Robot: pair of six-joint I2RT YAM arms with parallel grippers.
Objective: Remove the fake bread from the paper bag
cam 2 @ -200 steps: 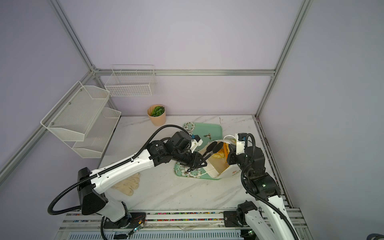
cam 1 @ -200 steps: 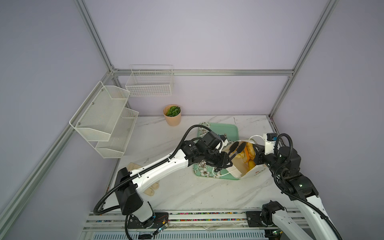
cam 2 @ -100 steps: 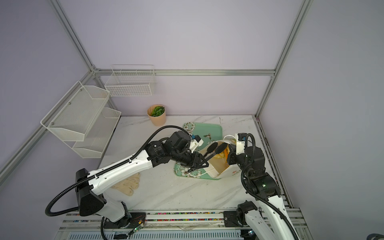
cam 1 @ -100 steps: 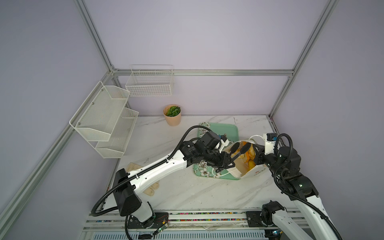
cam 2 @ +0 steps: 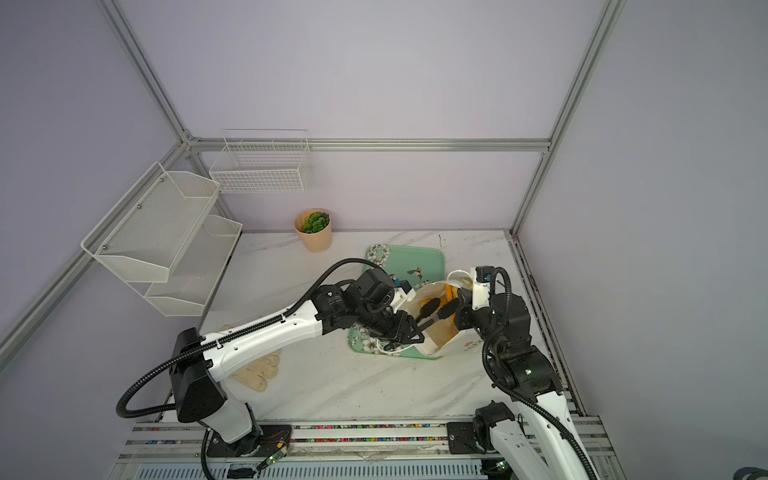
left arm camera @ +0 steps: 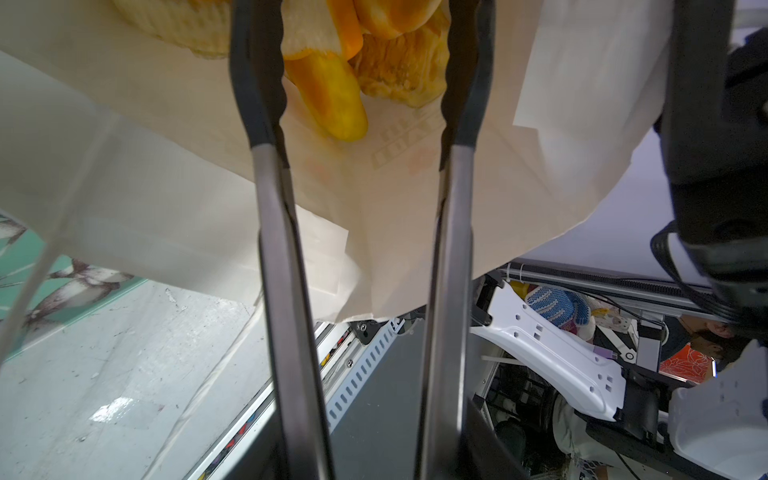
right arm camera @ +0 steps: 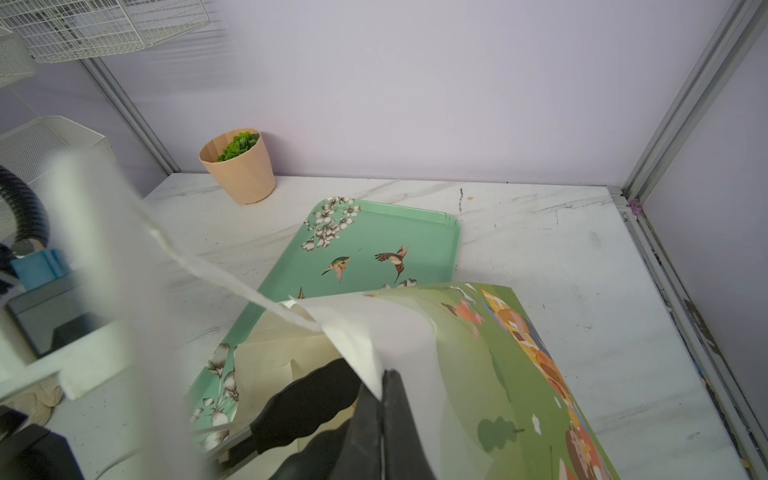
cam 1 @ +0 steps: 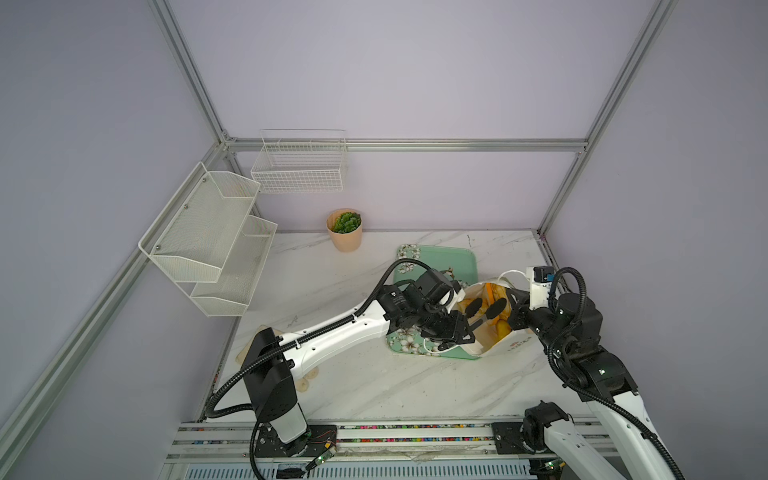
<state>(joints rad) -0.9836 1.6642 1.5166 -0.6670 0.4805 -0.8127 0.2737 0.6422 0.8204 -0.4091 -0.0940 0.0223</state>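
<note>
Paper bag [cam 1: 505,347]: lying across green floral tray [cam 1: 453,259], mouth open. Fake bread [left arm camera: 328,91]: inside bag. Left gripper [cam 1: 465,339]: holding tongs, tongs open, empty, tips in bag mouth. Right gripper [right arm camera: 380,399]: clamped on bag rim

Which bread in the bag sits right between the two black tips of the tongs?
The smooth orange roll. It pokes out toward the bag's mouth, between the open tips of the tongs. The bumpy, crinkly breads sit deeper behind it.
</note>
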